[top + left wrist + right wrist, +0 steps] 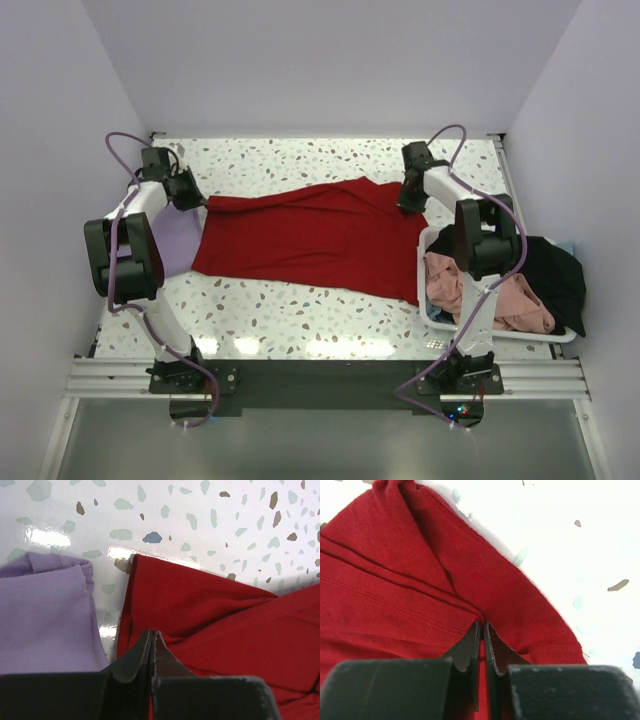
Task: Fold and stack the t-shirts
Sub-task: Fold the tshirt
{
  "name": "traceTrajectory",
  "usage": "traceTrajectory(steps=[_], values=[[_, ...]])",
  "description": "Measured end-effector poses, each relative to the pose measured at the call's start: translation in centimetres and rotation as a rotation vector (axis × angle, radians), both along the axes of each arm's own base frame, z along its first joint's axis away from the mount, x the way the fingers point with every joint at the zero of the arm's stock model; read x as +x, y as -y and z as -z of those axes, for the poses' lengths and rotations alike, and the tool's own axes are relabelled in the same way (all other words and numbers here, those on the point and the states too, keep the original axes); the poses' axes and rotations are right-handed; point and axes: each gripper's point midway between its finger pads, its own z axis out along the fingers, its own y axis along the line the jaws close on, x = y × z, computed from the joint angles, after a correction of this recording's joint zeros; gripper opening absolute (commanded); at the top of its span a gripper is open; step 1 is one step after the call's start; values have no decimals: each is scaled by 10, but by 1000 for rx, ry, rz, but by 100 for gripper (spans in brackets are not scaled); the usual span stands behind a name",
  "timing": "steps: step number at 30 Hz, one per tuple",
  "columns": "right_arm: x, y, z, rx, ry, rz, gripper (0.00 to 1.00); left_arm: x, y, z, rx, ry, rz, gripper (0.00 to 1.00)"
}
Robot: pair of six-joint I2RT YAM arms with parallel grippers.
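Observation:
A large bright red t-shirt (310, 235) lies spread across the middle of the table. My left gripper (192, 197) is shut on its far left corner, and the left wrist view shows the jaws pinching red cloth (210, 625). My right gripper (408, 198) is shut on its far right edge, with red cloth (420, 580) pinched between the jaws. A folded pale lavender t-shirt (172, 238) lies at the left, beside the red one (45, 615). Salmon-pink (490, 295) and black (555, 270) t-shirts sit in the basket.
A white plastic basket (432, 318) stands at the right of the table, with the red shirt's right edge reaching its rim. White walls close in the back and sides. The arm bases sit on a rail at the near edge.

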Motion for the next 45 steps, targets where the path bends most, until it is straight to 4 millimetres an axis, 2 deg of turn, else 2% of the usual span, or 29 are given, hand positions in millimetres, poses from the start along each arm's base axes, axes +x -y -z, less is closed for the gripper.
traceTrajectory(steps=[7, 10, 14, 19, 23, 30, 38, 42, 45], values=[[0, 1, -1, 2, 1, 5, 0, 0, 0, 0, 0, 0, 0, 0], [0, 1, -7, 4, 10, 4, 0, 0, 0, 0, -1, 0, 1, 0], [2, 0, -36, 14, 64, -4, 0, 0, 1, 0, -3, 0, 2, 0], [-5, -2, -89, 44, 173, -24, 0, 2, 1, -3, -9, 3, 1, 0], [-22, -3, -106, 67, 196, -35, 0, 9, 0, -9, -12, 17, -7, 0], [-58, -2, -112, 92, 171, -51, 0, 19, -1, -20, -17, 44, -14, 0], [-99, -2, -144, 136, 218, -72, 0, 19, -2, -21, -14, 43, -21, 0], [-119, -5, -143, 155, 211, -86, 0, 18, -7, -18, 0, 31, -38, 0], [-132, -12, -133, 162, 175, -100, 0, 16, -11, -16, 10, 21, -48, 0]])
